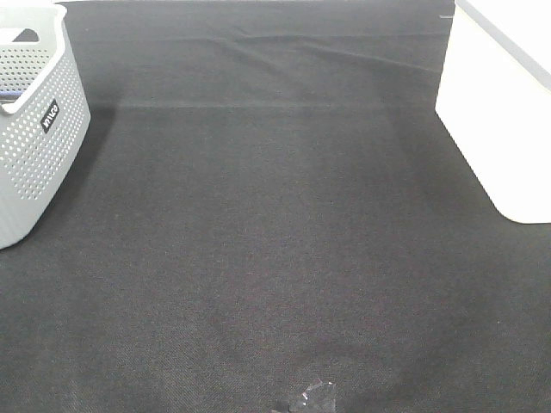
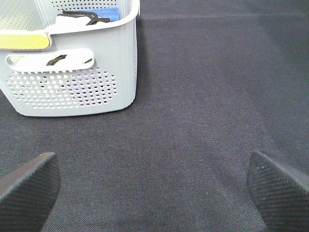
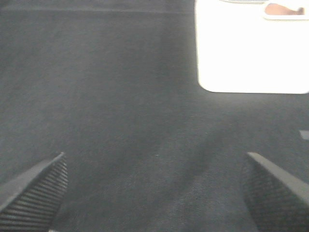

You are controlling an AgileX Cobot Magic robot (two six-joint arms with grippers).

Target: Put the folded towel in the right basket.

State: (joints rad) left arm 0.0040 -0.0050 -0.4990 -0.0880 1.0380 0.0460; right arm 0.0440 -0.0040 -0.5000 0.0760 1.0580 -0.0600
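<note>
No folded towel lies on the black cloth in any view. The right basket [image 1: 499,112] is white with solid walls and stands at the table's right edge. It also shows in the right wrist view [image 3: 251,53], with a pinkish thing [image 3: 285,8] just visible inside its rim; I cannot tell what that is. My left gripper [image 2: 152,162] is open and empty above bare cloth, short of the grey basket. My right gripper [image 3: 155,159] is open and empty, short of the white basket. Neither gripper shows in the exterior high view.
A grey perforated basket [image 1: 34,129] stands at the table's left edge. In the left wrist view this basket [image 2: 72,82] holds a blue item [image 2: 104,12] and a black cord [image 2: 79,18]. A small shiny scrap [image 1: 310,397] lies at the front edge.
</note>
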